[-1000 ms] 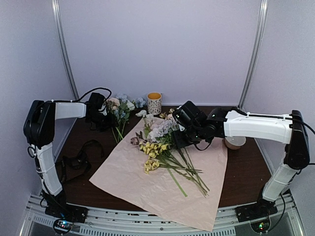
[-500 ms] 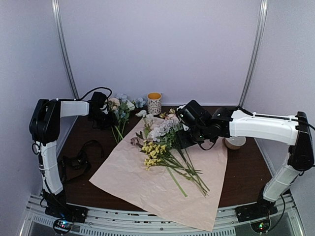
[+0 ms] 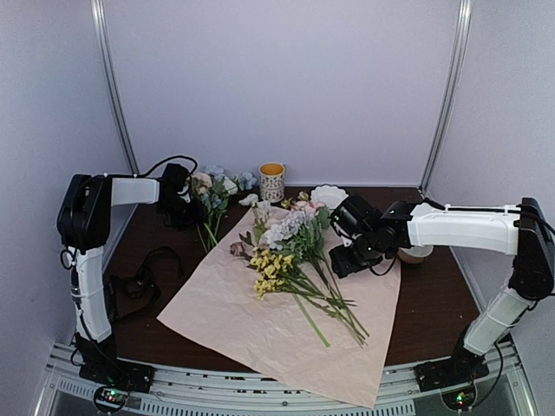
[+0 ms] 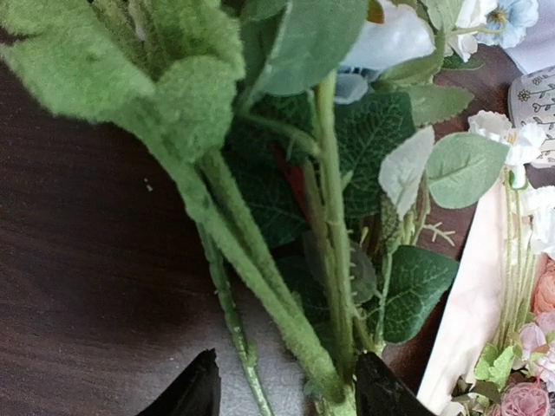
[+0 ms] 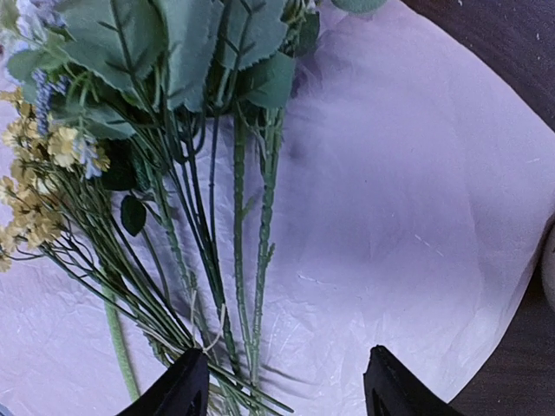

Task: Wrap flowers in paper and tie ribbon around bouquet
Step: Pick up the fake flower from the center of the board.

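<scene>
Lying in loose folds on the dark table (image 3: 434, 303) at the far left is the black ribbon (image 3: 134, 284), well apart from the paper. Behind it, the left gripper (image 4: 290, 394) has its fingers spread, and the fuzzy green stalks of a separate bunch (image 3: 208, 195) pass between them without being pinched. This bunch points its blooms to the back wall and its stalks to the near edge. A patterned mug (image 3: 271, 182) stands just to the right of it. The pink paper (image 3: 251, 321) lies flat in the middle, with one corner to the back and one to the near right. The flowers (image 3: 290, 256) lie on it along a diagonal, blooms to the far left, stalk ends to the near right. The right gripper (image 5: 286, 390) hovers over the paper just beside the stalks, fingers apart and holding nothing. A white bowl (image 3: 329, 196) sits behind it.
</scene>
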You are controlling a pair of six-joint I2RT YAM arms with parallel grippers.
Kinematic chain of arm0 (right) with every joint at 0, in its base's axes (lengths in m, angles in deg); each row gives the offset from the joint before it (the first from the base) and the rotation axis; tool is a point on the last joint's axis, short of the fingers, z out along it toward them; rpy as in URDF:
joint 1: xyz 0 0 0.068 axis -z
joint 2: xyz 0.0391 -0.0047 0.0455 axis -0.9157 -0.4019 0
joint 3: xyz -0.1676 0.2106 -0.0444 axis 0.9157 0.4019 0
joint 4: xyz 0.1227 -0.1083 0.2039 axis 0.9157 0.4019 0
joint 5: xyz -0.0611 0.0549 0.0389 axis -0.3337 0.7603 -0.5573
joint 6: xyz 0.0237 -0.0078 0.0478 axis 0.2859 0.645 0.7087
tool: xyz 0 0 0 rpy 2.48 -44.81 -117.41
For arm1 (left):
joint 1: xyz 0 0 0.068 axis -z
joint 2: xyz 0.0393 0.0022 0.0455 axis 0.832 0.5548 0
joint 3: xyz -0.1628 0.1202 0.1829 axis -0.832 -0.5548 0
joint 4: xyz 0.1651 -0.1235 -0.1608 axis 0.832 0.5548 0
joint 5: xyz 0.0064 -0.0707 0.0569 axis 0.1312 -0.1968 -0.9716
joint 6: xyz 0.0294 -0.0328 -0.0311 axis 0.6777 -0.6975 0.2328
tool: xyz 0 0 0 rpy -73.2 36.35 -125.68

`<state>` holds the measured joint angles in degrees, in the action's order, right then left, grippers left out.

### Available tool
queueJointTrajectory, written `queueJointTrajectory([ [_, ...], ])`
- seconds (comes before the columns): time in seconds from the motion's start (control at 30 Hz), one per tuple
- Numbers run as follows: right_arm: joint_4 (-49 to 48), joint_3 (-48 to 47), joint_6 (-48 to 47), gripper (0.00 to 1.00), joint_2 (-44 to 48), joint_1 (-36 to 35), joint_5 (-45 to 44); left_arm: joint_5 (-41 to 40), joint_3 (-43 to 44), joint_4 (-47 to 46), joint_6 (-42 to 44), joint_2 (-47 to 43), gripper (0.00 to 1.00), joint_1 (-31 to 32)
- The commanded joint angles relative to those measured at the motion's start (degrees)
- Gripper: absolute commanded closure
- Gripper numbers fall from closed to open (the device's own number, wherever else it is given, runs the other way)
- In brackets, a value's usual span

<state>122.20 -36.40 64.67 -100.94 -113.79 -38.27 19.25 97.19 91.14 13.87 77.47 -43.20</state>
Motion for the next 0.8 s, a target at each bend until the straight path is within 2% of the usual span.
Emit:
queueJointTrajectory([
  [0.0,0.2,1.8,1.6,0.38,-1.6,1.5,4.0,-1.4,2.9,0.7,0.4,2.9,0.46,-0.4],
  [0.27,0.1,1.5,2.0,0.39,-2.4,1.8,3.8,-3.8,2.9,4.0,0.3,2.8,0.74,-1.4],
  [0.7,0.9,-0.9,1.1,0.39,-3.7,1.9,3.9,-9.9,-5.9,2.3,6.0,-8.8,0.81,-2.8],
  [0.77,1.0,-1.2,1.0,0.39,-3.7,1.8,4.2,-9.6,-6.2,2.4,6.0,-8.8,0.91,-3.4],
])
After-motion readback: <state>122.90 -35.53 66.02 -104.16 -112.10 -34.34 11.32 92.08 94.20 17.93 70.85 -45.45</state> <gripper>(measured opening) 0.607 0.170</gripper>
